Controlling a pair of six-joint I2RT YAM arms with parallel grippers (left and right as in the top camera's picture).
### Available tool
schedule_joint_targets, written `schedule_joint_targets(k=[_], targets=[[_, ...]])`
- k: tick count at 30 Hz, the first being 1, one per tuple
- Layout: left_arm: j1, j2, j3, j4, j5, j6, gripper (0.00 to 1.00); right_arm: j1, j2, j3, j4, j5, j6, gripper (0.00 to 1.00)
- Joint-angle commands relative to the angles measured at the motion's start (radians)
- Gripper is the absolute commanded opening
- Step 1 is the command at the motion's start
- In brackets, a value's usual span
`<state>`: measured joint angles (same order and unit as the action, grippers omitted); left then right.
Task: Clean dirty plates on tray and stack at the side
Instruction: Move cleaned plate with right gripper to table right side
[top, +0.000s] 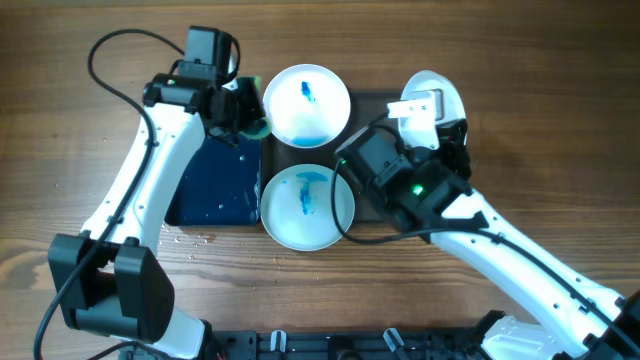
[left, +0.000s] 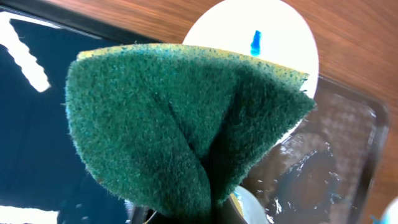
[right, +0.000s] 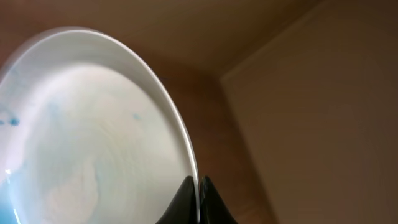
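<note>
From above, the left hand (top: 240, 112) is at the far left edge of the tray (top: 375, 232), clamped on a green sponge (top: 256, 126) just beside the far plate (top: 306, 105). The near plate (top: 307, 207) lies in front of it, and both are streaked blue. At the tray's far right the right hand (top: 428, 112) holds a third plate (top: 448, 90), which its own arm largely covers. A dark blue mat (top: 215, 180) lies left of the tray, with droplets (top: 190, 238) on the table (top: 560, 150). In the left wrist view the folded sponge fills the frame and hides the fingers, with the far plate behind it. Only the right wrist view shows the grip: the fingers (right: 186, 200) are together on the third plate's rim, and the plate is tilted and smeared pale blue.
</note>
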<state>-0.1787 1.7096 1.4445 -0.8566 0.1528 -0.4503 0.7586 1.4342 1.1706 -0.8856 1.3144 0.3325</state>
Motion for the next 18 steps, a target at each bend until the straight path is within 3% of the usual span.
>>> schedule_joint_targets(k=[1, 8, 11, 13, 15, 18], targets=[[0.035, -0.016, 0.0, -0.02, -0.024, -0.003, 0.04, 0.045, -0.019, 0.021, 0.129, 0.206, -0.226, 0.04], [0.047, -0.016, 0.0, -0.032, -0.024, -0.002, 0.04, 0.058, -0.019, 0.02, 0.256, 0.163, -0.305, 0.04], [0.047, -0.016, 0.0, -0.032, -0.024, -0.002, 0.04, 0.053, -0.019, 0.016, 0.204, -0.119, -0.291, 0.04], [0.047, -0.016, 0.0, -0.032, -0.024, -0.002, 0.04, 0.026, -0.019, 0.015, 0.129, -0.319, -0.143, 0.04], [0.046, -0.016, 0.0, -0.033, -0.024, -0.002, 0.04, -0.047, -0.019, 0.015, 0.052, -0.548, 0.039, 0.04], [0.045, -0.016, 0.0, -0.035, -0.024, -0.002, 0.04, -0.227, -0.019, 0.015, 0.053, -0.949, 0.059, 0.04]])
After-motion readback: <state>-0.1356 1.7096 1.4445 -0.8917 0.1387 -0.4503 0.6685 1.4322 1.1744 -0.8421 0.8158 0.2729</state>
